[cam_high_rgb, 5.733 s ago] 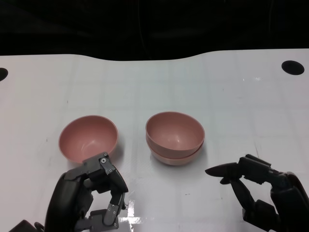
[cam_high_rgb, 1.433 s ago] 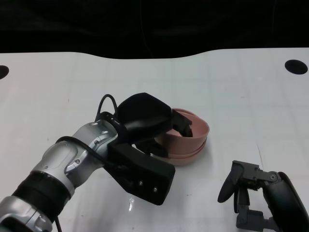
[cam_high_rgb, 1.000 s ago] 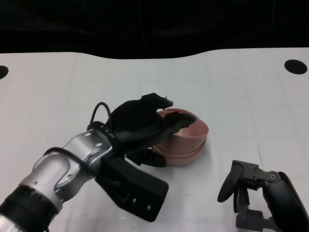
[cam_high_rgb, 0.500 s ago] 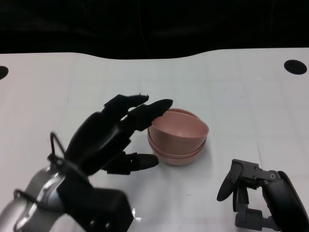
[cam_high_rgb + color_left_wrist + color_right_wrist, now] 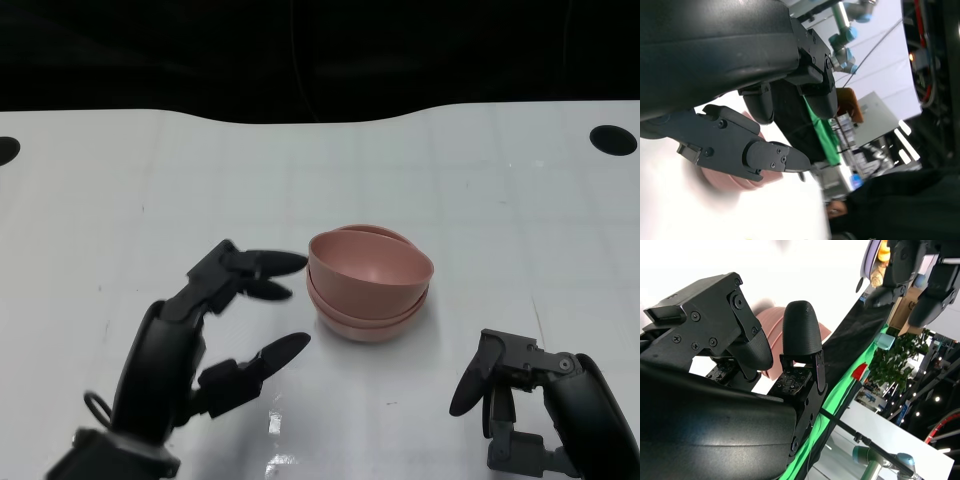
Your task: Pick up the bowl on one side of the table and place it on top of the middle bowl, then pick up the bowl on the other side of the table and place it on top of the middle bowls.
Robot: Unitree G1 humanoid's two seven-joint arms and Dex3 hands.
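At the tabletop's near left, my left hand (image 5: 195, 345) was free of the bowls, fingers spread wide with nothing between them; the upper fingertips (image 5: 283, 263) pointed toward the stack and stopped just short of it without touching. The thumb reached out lower down, toward the stack's base, also clear of it. My left wrist view showed the same thing: black fingers (image 5: 747, 150) apart, with a blur of pink (image 5: 735, 177) behind them.

Near the middle of the tabletop (image 5: 480, 200) sat the pink bowls (image 5: 370, 283), nested one in another. I could make out two rims below the top bowl's rim (so all three looked stacked), and the top one sat a little tilted, its far rim higher on the left. No bowl remained on either side.

At the near right corner, my right hand (image 5: 535, 405) hovered, well apart from the stack, its fingers bent downward and holding nothing; they did not touch the surface. The right wrist view showed those fingers (image 5: 802, 335) closed, with the bowls (image 5: 777, 340) beyond them. A dark hole (image 5: 613, 139) marked the far right edge.
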